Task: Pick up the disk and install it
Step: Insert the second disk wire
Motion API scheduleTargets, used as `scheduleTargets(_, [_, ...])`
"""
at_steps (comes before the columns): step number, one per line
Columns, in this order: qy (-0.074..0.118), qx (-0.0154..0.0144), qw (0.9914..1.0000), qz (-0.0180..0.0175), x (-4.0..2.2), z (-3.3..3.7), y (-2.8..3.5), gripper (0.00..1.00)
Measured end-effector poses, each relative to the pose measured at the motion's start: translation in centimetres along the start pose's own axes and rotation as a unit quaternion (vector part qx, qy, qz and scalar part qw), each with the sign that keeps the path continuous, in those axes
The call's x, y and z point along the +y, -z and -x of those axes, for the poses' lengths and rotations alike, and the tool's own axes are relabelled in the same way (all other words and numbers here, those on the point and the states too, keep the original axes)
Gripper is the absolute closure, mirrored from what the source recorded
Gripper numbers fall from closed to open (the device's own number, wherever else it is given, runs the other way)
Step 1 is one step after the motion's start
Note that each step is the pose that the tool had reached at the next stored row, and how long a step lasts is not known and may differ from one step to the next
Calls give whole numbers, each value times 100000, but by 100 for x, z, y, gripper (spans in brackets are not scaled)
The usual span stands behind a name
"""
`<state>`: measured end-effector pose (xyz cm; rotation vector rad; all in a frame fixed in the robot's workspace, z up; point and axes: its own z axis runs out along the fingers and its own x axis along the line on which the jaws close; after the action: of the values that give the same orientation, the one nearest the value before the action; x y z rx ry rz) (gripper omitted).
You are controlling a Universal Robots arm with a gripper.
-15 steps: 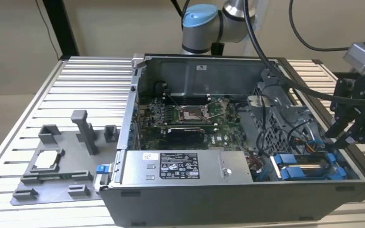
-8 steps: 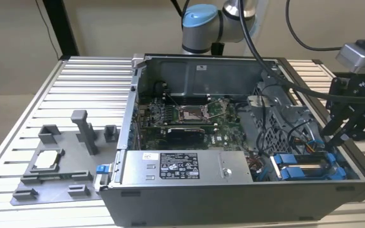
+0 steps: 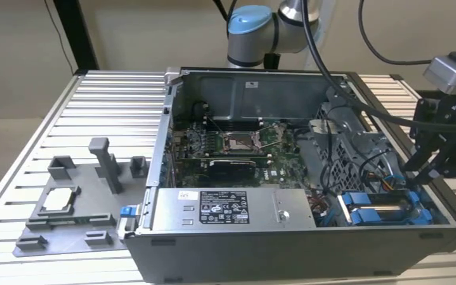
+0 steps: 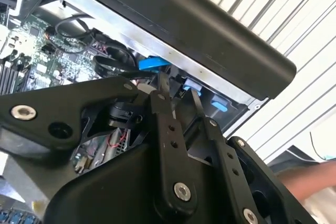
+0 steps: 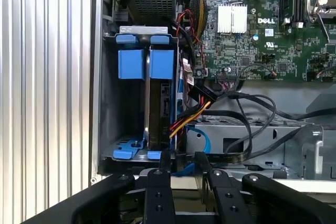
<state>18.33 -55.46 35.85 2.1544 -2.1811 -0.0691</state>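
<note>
Disk sits edge-up in the case's blue-railed bay, our gripper narrowly parted and empty beside it, where we risk snagging the nearby cables.

You see an open computer case lying on a ribbed table. Inside it you find a green motherboard with a silver processor socket, and a grey power supply box near the front wall. Beside the case, on the exterior view's left, a grey fixture plate carries a small square chip.
</note>
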Motion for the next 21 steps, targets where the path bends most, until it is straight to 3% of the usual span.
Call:
scheduleTargets(8, [187, 26, 100000, -7, -6, -3, -63, 0])
scheduleTargets(15, [193, 26, 100000, -7, -7, -3, -75, 0])
scheduleTargets(16, [193, 26, 100000, -7, -7, -3, -75, 100])
scheduleTargets(21, [193, 24, 100000, -7, -8, -3, -77, 100])
